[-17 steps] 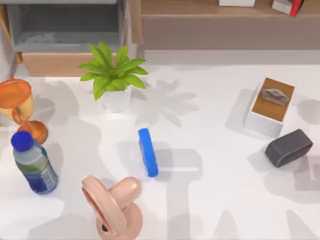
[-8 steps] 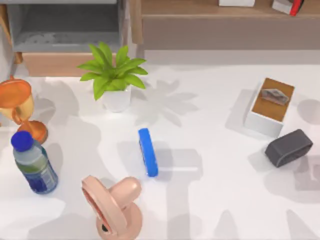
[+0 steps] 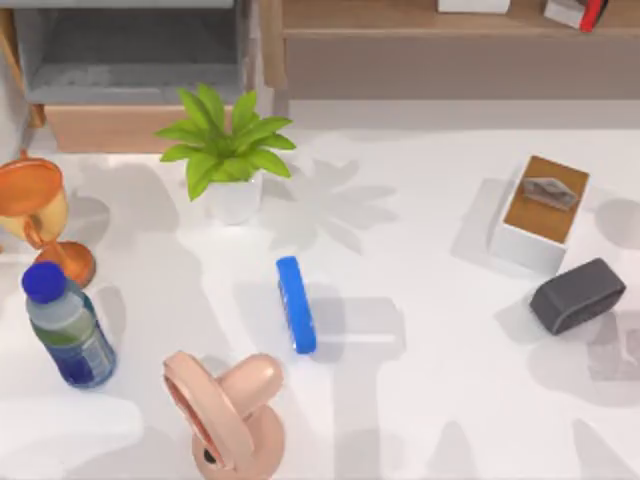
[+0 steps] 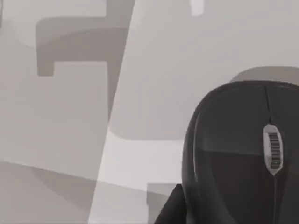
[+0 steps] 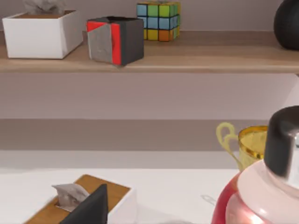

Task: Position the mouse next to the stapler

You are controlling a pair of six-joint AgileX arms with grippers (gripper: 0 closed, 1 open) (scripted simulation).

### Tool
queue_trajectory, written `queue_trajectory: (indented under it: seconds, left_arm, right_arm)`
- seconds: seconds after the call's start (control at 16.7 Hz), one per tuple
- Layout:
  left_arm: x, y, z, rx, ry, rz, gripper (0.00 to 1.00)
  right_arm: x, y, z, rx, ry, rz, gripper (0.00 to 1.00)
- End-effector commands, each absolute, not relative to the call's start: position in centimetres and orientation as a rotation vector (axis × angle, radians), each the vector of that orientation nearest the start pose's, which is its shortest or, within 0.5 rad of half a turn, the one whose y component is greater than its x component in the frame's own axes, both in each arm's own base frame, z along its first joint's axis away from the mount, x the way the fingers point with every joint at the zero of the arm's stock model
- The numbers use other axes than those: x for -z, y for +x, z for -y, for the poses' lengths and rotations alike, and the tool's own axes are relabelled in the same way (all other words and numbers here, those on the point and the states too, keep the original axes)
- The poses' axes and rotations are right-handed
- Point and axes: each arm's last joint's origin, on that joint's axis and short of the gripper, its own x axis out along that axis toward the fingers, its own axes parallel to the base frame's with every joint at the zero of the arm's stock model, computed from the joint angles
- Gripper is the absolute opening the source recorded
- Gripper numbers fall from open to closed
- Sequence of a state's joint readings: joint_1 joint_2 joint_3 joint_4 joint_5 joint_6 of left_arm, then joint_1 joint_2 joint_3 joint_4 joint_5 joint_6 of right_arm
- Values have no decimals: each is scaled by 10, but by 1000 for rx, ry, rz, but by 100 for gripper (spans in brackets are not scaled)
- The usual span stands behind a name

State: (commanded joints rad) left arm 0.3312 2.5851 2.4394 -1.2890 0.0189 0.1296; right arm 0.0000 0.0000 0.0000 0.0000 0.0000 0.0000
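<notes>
The stapler [image 3: 296, 304], a narrow bright blue bar, lies near the middle of the white table [image 3: 420, 400], its long side running front to back. The mouse [image 4: 243, 154], black and oval with a pale scroll wheel, sits on the pale table surface very close under the left wrist camera. A dark edge at its base hides part of the table. A dark gripper finger is seen at the mouse's lower left side.
Around the stapler stand a potted plant [image 3: 230, 160], an orange goblet [image 3: 35, 215], a blue-capped bottle [image 3: 65, 325] and a pink rounded object [image 3: 225, 415]. At the right are a tissue box [image 3: 540, 212] and a dark grey block [image 3: 578, 295].
Shadows on the table near the front edge have shifted slightly. The stapler and the other objects have not moved.
</notes>
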Motion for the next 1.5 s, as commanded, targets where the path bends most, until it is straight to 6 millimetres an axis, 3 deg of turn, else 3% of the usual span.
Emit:
queue_trajectory:
  seconds: [0.18,0.36,0.54,0.78,1.02,1.2,1.5]
  left_arm:
    - [-206,476,-164,-240,-177,-1380,0]
    - [-245,469,-135,-277,-195,-1333,0]
    - [-271,464,-84,-277,-201,-1313,0]
    - [-290,455,7,-228,-189,-1300,0]
    - [-298,433,107,-137,-172,-1279,0]
    - [-292,408,179,-59,-159,-1279,0]
    - [-252,360,279,23,-115,-1341,0]
  right_arm:
    - [-160,106,1,0,0,0,100]
    - [-160,106,1,0,0,0,100]
    - [-160,106,1,0,0,0,100]
    - [-160,106,1,0,0,0,100]
    - [-160,106,1,0,0,0,100]
    - [-160,106,1,0,0,0,100]
    - [-160,106,1,0,0,0,100]
